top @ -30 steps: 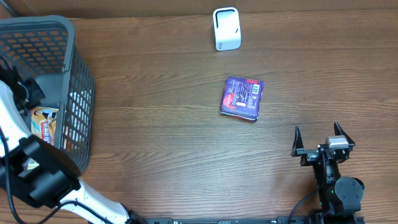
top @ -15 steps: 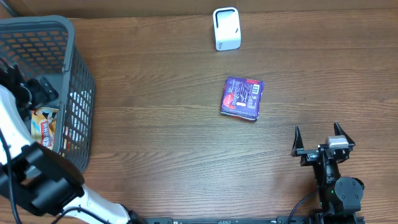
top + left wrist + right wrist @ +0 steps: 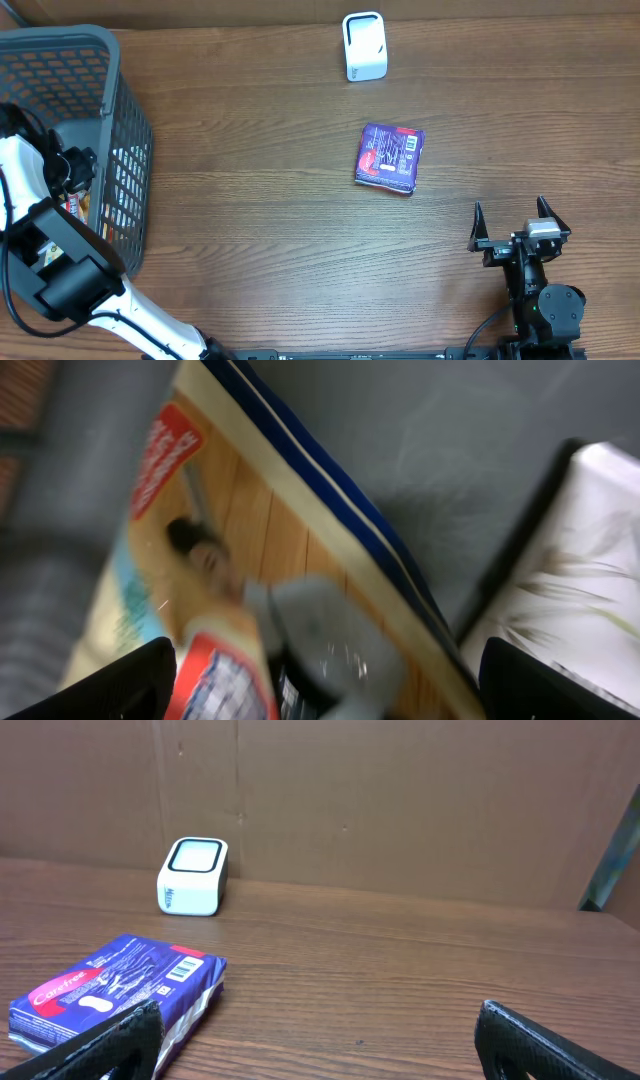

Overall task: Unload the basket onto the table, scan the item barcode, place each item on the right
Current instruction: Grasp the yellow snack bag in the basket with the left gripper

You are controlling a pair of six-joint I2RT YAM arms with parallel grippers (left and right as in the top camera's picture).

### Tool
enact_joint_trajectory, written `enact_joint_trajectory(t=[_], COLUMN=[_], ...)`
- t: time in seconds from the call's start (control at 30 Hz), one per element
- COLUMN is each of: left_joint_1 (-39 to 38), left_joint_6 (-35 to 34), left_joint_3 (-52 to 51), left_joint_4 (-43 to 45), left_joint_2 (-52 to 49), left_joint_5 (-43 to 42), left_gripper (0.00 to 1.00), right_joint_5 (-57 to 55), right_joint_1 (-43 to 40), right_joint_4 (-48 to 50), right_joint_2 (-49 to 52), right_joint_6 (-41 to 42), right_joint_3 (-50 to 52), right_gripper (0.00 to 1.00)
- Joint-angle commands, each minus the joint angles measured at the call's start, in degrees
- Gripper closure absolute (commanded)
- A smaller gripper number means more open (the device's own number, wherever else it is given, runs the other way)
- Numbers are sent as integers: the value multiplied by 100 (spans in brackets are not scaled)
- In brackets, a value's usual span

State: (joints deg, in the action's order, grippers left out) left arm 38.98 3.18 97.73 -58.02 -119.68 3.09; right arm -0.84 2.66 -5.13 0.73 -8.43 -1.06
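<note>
**Purple package on worktop; both sets of jaws wide**

Purple package point(image 3: 390, 158) lies flat near the centre of the wooden worktop point(image 3: 250, 230), barcode label facing up. The white scanner point(image 3: 364, 46) stands upright near the far edge, well apart from the package.

Right gripper point(image 3: 510, 210) sits at the near right edge, well apart from the package, with its jaws spread wide and holding nothing.

Left gripper point(image 3: 342, 682) reaches into the grey basket point(image 3: 110, 60) at the left edge. Its jaws stand wide above a printed carton point(image 3: 250, 560) and grip nothing. A white packet point(image 3: 590, 590) lies just beside the carton. The left wrist view is blurred; carton text cannot be read.
</note>
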Motion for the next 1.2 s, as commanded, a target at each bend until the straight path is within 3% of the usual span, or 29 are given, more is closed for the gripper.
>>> enact_joint_trajectory(t=[0.0, 0.17, 0.23, 0.47, 0.63, 0.83, 1.0, 1.17], left_joint_1=[-50, -50, -50, -50, -50, -50, -50, -50], left_joint_6=[114, 114, 114, 114, 109, -304, -308, 83], left_joint_3=[-55, -55, -55, -50, 197, 1381, 2409, 2649], left_joint_4=[28, -7, -31, -166, -459, -1252, -1539, -1307], left_joint_2=[-382, -706, -765, -780, -756, -507, 83, 931], left_joint_5=[144, 181, 197, 208, 201, 85, -984, -2374], left_gripper=[12, 13, 22, 95, 96, 96, 96, 96], right_joint_5=[4, 4, 4, 4, 4, 4, 4, 4], right_joint_1=[-9, -9, -9, -9, -9, -9, -9, -9], right_joint_4=[31, 31, 33, 31, 31, 33, 33, 33], right_joint_2=[-57, -57, -57, -57, -57, -57, -57, -57], right_joint_6=[-20, -20, -20, -20, -20, -20, -20, -20], right_joint_3=[61, 61, 61, 61, 61, 61, 61, 61], right_gripper=[0, 0, 0, 0, 0, 0, 0, 0])
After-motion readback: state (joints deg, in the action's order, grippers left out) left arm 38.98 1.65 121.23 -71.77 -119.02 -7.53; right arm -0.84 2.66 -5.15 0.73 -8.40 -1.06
